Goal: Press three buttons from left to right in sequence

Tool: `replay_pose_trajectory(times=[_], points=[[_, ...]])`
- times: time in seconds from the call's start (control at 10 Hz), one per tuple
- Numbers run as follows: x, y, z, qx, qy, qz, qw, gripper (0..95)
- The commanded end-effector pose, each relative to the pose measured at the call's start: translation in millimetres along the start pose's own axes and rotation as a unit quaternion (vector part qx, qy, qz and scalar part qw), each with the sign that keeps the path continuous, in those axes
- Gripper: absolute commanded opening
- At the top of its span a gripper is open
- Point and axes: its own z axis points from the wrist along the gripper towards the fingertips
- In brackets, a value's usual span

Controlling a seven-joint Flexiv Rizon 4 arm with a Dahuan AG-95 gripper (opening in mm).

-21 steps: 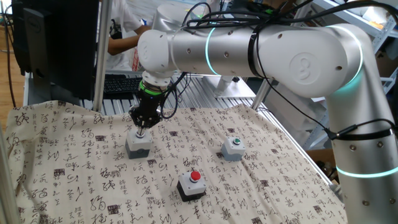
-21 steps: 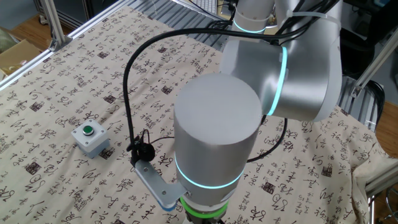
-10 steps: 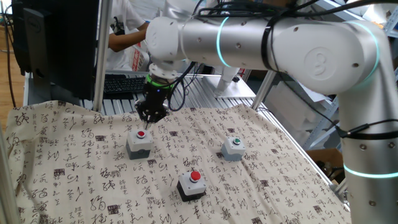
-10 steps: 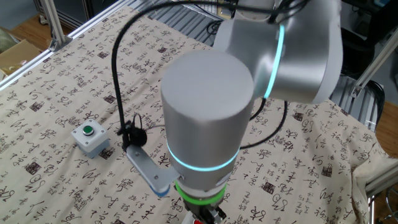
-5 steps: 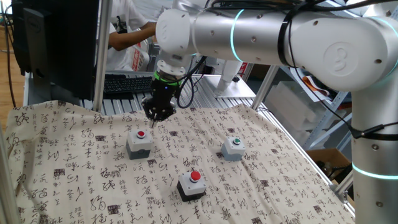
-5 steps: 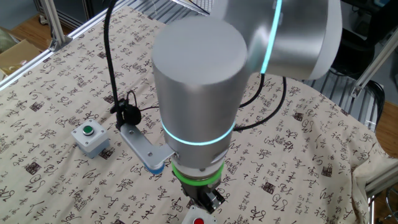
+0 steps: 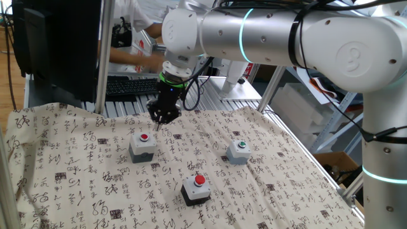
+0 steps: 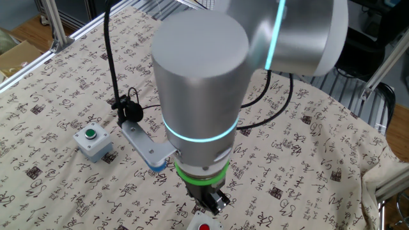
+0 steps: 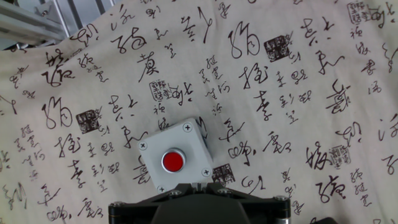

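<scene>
Our gripper hung above the cloth, pointing straight down, with its fingers pressed together and nothing between them. We saw it apart from every box, above and a little behind the grey box with the small red button in one fixed view. That box stood on the patterned cloth at the left of the row, upright, its button facing up.

From the hand view we looked nearly straight down on the same grey box, four screws at the corners of its lid and the red button in the middle. It sat just above the dark edge of the gripper body at the bottom of the picture.

We found the black-and-white box with the larger red dome nearer the front of the table, between the other two and well apart from both. We found the light grey box with the green button to the right, also upright on the cloth.

In the other fixed view the arm's big silver joint filled the middle, and we could make out the green-button box at the left.
</scene>
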Motion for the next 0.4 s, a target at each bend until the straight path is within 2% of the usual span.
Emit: replay_pose_trajectory(times=[0.1, 0.4], points=[[0.3, 0.3, -0.3, 0.002, -0.005, 0.002, 1.0000, 0.0], [0.3, 0.2, -0.4, 0.001, -0.009, 0.007, 0.9999, 0.0]])
